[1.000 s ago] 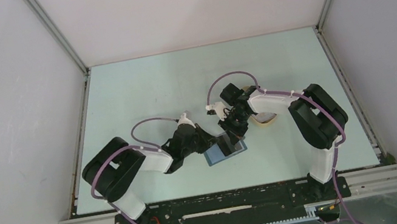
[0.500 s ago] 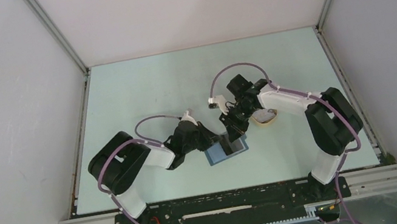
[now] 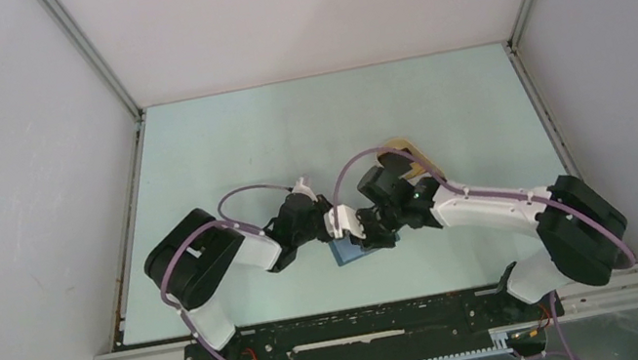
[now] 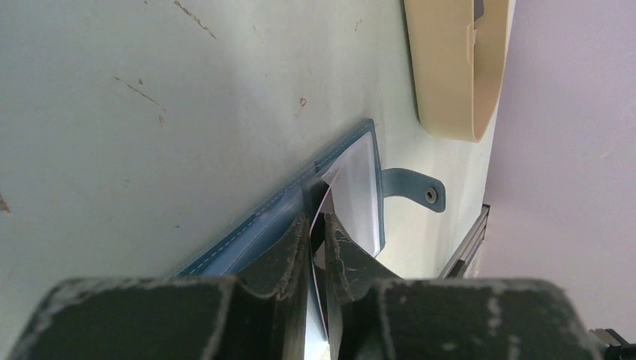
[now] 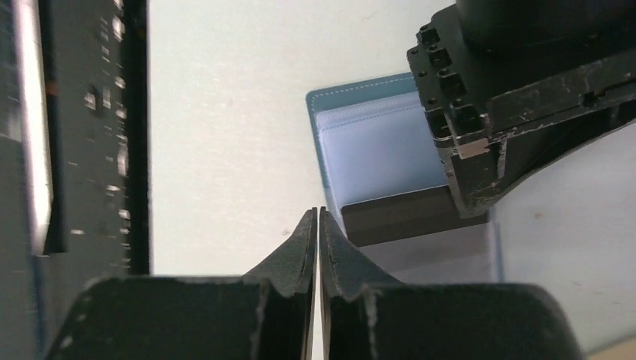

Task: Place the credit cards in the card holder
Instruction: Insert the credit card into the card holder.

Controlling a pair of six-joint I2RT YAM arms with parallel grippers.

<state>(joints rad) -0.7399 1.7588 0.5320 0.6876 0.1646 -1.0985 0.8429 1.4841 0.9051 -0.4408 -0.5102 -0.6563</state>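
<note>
The card holder (image 3: 349, 255), a teal-blue wallet, lies open on the table between both arms. In the left wrist view its blue cover (image 4: 247, 236) and snap tab (image 4: 417, 191) show. My left gripper (image 4: 318, 214) stands over its edge, jaws a narrow slit apart, with a thin leaf of the holder loose between them. In the right wrist view a dark credit card (image 5: 397, 217) sits in the light-blue pocket (image 5: 375, 146), partly under the left gripper's body. My right gripper (image 5: 316, 211) is shut and empty just off the holder's corner (image 5: 322, 101).
A beige oval tray (image 3: 402, 148) sits behind the right wrist, also seen as the beige tray (image 4: 450, 75) beyond the holder. The dark front rail (image 5: 90, 127) runs along the left of the right wrist view. White walls enclose the table.
The right arm rose a little and turned near the holder; its jaws opened briefly and closed again. The left jaws eased slightly apart.
</note>
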